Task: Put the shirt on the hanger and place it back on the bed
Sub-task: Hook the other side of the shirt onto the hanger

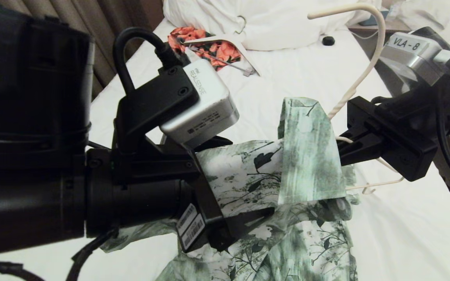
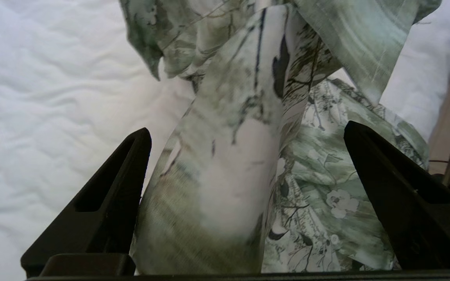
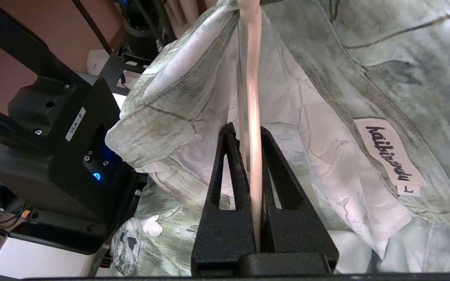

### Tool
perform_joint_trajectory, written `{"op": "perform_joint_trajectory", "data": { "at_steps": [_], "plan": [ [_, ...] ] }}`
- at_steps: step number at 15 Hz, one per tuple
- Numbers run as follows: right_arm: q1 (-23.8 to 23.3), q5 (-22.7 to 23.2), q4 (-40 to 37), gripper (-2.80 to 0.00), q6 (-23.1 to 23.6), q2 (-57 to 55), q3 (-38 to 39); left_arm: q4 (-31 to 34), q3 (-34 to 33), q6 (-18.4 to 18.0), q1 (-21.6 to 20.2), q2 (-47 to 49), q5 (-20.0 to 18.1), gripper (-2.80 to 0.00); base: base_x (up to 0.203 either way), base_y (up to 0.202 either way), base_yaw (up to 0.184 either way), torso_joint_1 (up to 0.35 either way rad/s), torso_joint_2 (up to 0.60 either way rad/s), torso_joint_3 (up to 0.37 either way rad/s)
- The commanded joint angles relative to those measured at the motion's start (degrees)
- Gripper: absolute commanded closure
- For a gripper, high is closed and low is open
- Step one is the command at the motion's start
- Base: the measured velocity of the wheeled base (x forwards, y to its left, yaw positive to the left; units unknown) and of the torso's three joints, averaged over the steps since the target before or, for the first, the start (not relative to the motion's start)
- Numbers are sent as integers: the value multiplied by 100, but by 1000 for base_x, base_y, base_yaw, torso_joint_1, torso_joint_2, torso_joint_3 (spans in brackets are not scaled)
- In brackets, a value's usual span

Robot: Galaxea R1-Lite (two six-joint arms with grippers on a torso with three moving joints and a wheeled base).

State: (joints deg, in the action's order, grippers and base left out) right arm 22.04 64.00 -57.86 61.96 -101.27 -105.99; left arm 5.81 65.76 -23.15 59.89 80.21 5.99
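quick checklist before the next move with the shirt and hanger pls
1. Right gripper clamped on the thin cream wire hanger: ok, the wire sits pinched between its shut fingers.
2. Left gripper free of the green and white floral short-sleeved shirt: ok, its fingers stand wide with the fabric loose between them.
3. Shirt on the hanger: partly ok, the collar end drapes over the wire, but one bare hanger corner sticks out.
4. Hanger's other shoulder inside the shirt: cannot tell, cloth hides it.
5. Landing spot on the white-sheeted bed: ok, bare sheet beside the shirt.
6. Orange and black floral garment out of the way: ok, up near the pillows.
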Motion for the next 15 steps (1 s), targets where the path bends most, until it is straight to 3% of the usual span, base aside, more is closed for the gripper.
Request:
{"op": "perform_joint_trajectory", "data": {
  "at_steps": [1, 6, 9, 10, 15],
  "plan": [
    [2, 42, -24, 0, 35, -7, -1, -1, -10, -6, -4, 124, -52, -280, 0, 0, 0, 0, 0, 0],
    [-7, 51, -33, 0, 35, 2, -1, -646, -79, -31, -168, 284, -146, -280, 0, 0, 0, 0, 0, 0],
    [2, 51, -24, 0, 35, -16, -1, -669, -98, -32, -197, 276, -213, -280, 0, 0, 0, 0, 0, 0],
    [2, 51, -24, 0, 35, -16, -1, -669, -98, -40, -206, 265, -213, 0, 0, 0, 0, 0, 0, 0],
    [-7, 43, -15, 0, 26, -25, -1, -669, -142, -32, -206, 215, -213, 0, 0, 0, 0, 0, 0, 0]
  ]
}}
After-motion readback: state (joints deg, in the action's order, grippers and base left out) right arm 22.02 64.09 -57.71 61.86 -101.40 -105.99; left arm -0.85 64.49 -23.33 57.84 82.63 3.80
